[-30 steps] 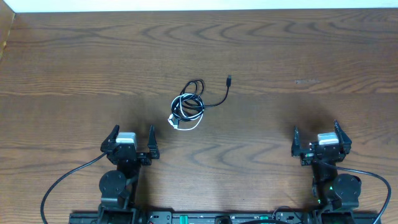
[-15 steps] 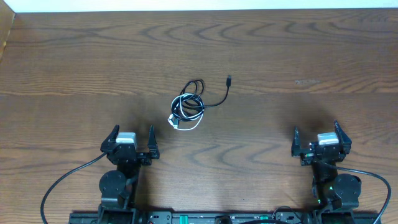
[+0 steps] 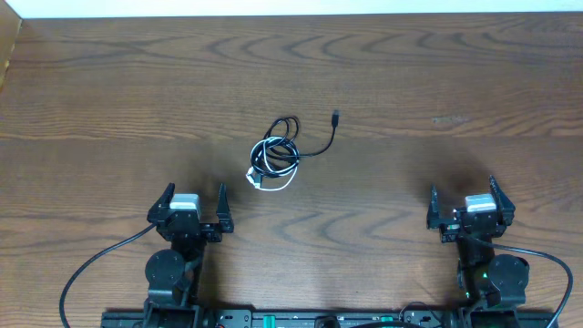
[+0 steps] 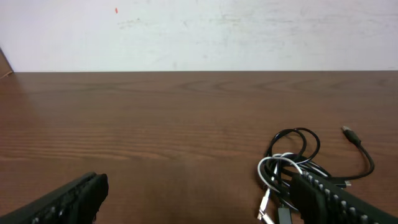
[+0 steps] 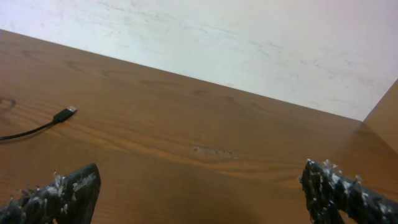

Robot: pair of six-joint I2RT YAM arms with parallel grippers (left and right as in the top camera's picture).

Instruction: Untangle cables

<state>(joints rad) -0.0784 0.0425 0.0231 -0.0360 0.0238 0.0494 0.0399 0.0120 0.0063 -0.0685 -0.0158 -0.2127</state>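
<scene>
The two cables lie tangled together in one small bundle (image 3: 276, 157) on the wooden table (image 3: 109, 91), and everything here is placed from that bundle. The black cable (image 3: 281, 146) forms a couple of loops on the bundle's far side. Its loose tail curves out to the right of the bundle and ends in a small plug (image 3: 336, 117) that points away from the arms. The white cable (image 3: 284, 179) is coiled through and under the black loops, its own loops spilling out on the bundle's near side, with what looks like a small plug end at the near-left edge. The left gripper (image 3: 194, 195) sits near the bundle, on its near side and to the left, jaws spread wide and holding nothing. In the left wrist view the bundle lies ahead and off to the right, partly hidden behind the right-hand finger (image 4: 336, 196) rather than in the gap between the two. The right gripper (image 3: 463, 191) stands well apart from the bundle, on its near side and far to the right, jaws likewise wide and empty. Its wrist view catches only the black plug and a short stretch of tail at the left edge, ahead of the left-hand finger (image 5: 62, 193), with bare wood between the fingers. Both grippers are apart from the cables.
</scene>
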